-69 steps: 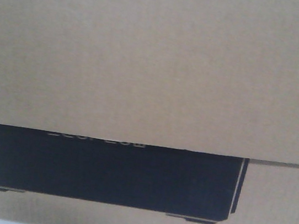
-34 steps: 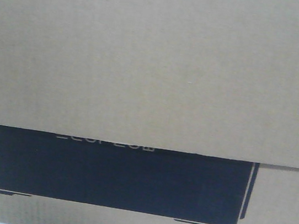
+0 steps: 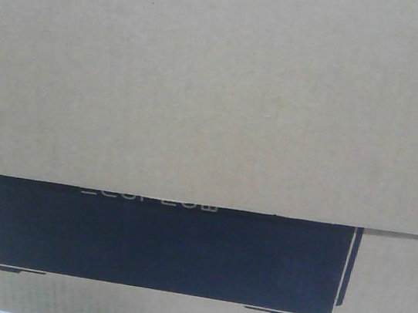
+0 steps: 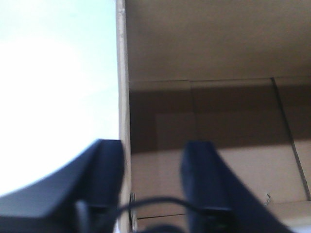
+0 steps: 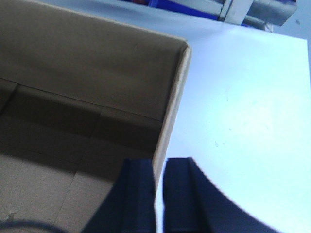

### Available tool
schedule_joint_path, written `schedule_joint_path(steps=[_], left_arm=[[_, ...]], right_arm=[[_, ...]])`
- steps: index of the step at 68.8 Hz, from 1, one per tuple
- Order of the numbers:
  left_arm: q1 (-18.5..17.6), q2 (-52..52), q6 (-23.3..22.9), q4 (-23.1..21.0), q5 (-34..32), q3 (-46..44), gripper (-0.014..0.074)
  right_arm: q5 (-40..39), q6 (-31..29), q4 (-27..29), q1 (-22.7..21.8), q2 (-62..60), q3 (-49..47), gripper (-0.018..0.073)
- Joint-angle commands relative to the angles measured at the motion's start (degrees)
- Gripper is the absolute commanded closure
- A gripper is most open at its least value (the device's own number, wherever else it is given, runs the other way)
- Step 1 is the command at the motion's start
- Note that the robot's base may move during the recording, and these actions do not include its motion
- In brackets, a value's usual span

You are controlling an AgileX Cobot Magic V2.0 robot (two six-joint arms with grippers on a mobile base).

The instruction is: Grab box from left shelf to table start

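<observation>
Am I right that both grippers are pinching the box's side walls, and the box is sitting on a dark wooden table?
Not quite. The right wrist view shows the table is plain white, not dark wood. The rest holds: the left gripper and right gripper each straddle a wall of the box, one finger inside, one outside.

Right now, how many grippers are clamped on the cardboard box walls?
2. The left gripper straddles one side wall of the box, one finger outside, one inside. The right gripper pinches the opposite wall the same way, above the white table.
</observation>
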Motion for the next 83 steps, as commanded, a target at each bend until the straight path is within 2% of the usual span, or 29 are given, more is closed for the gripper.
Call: schedule_joint_path(steps=[1, 5, 10, 30, 44, 54, 83], left_arm=[[-0.5, -6.1, -0.7, -0.2, -5.2, 2.7, 0.056], [-0.5, -10.2, -0.7, -0.1, -6.9, 6.4, 0.0635], [-0.5, -15.0, -0.7, 0.1, -9.2, 11.3, 0.0702], [-0.5, -35.3, -0.7, 0.5, -22.0, 32.6, 0.0692], [-0.5, -45.2, -0.6, 1.0, -28.8, 43.1, 0.0692], [-0.5, -49.3, -0.6, 1.0, -31.4, 46.5, 0.0696], [-0.5, -50.0, -0.6, 0.8, -30.8, 46.5, 0.0696]], right_arm=[[-7.1, 0.0, -1.5, -0.3, -5.6, 3.8, 0.048], [-9.3, 0.0, -1.7, -0.3, -9.2, 7.8, 0.0514], [-12.2, -0.1, -1.7, -0.3, -14.2, 13.7, 0.051], [-24.7, -0.1, -1.7, -0.3, -34.0, 37.0, 0.051], [-33.4, -0.1, -3.6, -0.3, -45.2, 49.4, 0.051], [-37.1, -0.1, -3.8, -0.3, -49.0, 53.5, 0.051], [-37.1, -0.1, -3.9, -0.3, -49.1, 53.8, 0.051]])
